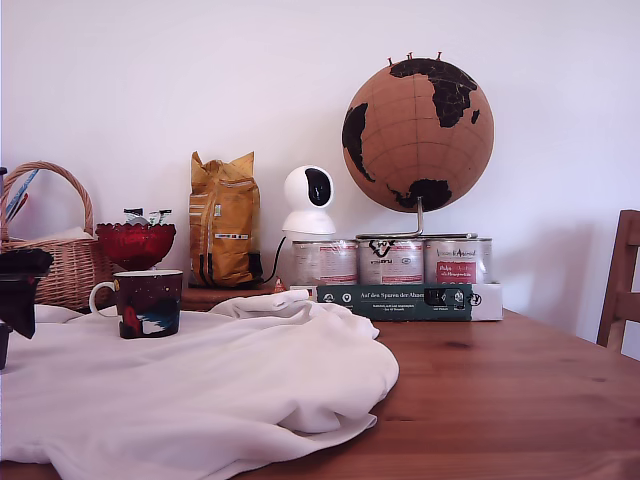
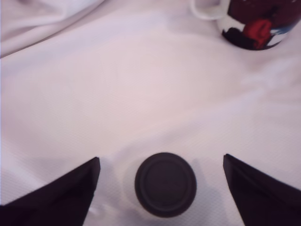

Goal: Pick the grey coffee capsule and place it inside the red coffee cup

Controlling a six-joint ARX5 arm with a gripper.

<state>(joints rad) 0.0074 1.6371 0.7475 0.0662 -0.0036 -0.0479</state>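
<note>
A: Checking position: our black gripper (image 2: pixel 162 188) is spread wide, the small dark grey round capsule (image 2: pixel 165 184) centred between its fingers on white cloth (image 2: pixel 141 84).

B: We descend straight, then close evenly; the maroon ceramic mug (image 2: pixel 254 26) stands well apart.

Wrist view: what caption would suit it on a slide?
Open jaws flank the grey coffee capsule on white cloth, the red coffee cup beyond.

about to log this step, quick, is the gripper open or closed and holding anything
Gripper: open, holding nothing; the grey capsule sits on the white cloth between its fingers, untouched.
</note>
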